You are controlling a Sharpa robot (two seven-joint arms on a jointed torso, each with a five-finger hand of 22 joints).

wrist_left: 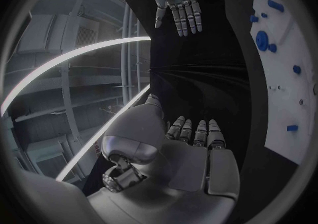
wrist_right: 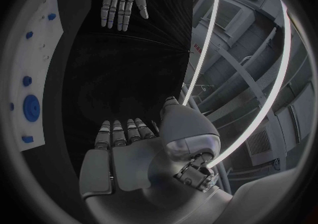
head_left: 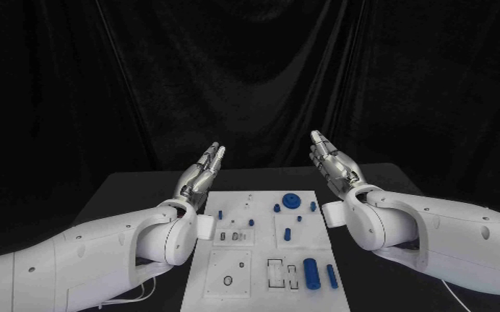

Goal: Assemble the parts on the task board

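1. Fingers on both hands are stretched out straight and lying close side by side, nothing held in either. The left hand (head_left: 203,170) sits left of centre in the head view, the right hand (head_left: 335,162) right of centre, palms facing each other above the far end of the board.
2. Nearest the camera, bottom centre of the frame, the task board (head_left: 264,250) is a long white plate on the black table (head_left: 146,182), running between the two white forearms.
3. On its near end, lower right, a fat blue cylinder (head_left: 311,271) lies next to a thinner blue rod (head_left: 332,276), beside some rectangular cut-outs.
4. Mid-board there's an upright blue peg (head_left: 287,234) plus a few tiny blue bits.
5. Far end: a round blue disc (head_left: 290,199).
6. Each wrist view shows the opposite hand flat and bare-palmed too.
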